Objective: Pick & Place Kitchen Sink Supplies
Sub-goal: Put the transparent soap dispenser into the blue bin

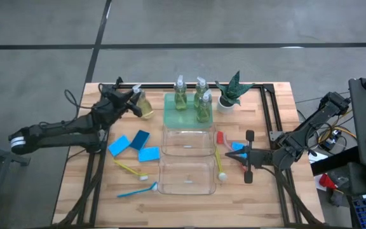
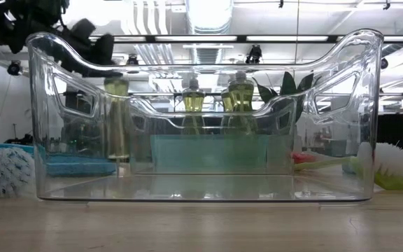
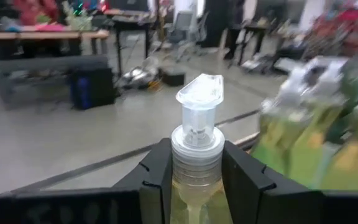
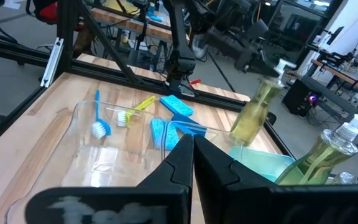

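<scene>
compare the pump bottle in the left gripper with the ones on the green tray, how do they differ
The held pump bottle is clamped at its neck by the left gripper; the three tray bottles stand free. The held pump bottle is off the green tray, to its left and leaning; the tray bottles stand upright on it. All share clear bodies, yellow-green liquid and pump tops.
</scene>
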You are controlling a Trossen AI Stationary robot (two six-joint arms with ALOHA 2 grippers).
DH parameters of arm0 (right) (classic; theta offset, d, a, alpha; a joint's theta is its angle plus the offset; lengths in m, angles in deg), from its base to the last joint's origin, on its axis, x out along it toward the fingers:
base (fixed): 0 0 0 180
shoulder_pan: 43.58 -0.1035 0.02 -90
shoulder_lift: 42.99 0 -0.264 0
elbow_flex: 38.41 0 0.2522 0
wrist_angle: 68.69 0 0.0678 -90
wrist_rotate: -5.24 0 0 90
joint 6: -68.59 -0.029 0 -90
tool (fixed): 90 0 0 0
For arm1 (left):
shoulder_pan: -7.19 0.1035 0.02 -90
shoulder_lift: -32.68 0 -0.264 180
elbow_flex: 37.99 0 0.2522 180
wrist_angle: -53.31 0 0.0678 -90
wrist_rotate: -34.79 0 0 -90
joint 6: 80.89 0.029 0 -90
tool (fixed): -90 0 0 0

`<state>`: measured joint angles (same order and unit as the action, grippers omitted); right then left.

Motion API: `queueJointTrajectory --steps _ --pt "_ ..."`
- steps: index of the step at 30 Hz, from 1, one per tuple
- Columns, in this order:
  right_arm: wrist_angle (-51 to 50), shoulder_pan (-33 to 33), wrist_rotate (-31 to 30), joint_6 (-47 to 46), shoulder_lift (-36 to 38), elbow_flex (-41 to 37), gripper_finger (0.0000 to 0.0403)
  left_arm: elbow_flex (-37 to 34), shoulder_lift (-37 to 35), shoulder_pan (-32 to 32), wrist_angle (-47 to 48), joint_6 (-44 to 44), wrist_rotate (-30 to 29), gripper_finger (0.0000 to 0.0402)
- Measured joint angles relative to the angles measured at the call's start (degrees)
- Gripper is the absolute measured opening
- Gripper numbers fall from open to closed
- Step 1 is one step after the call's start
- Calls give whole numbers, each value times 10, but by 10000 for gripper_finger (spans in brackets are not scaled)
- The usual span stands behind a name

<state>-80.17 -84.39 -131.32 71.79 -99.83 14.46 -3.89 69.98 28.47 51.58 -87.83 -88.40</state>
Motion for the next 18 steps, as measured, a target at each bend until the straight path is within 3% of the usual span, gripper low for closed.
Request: queueJointTrajectory --steps 10,18 --pt "0 0 0 -2 0 0 8 53 0 0 -4 13 45 98" --pt "0 0 0 0 0 0 8 93 18 -1 -8 -12 122 98"
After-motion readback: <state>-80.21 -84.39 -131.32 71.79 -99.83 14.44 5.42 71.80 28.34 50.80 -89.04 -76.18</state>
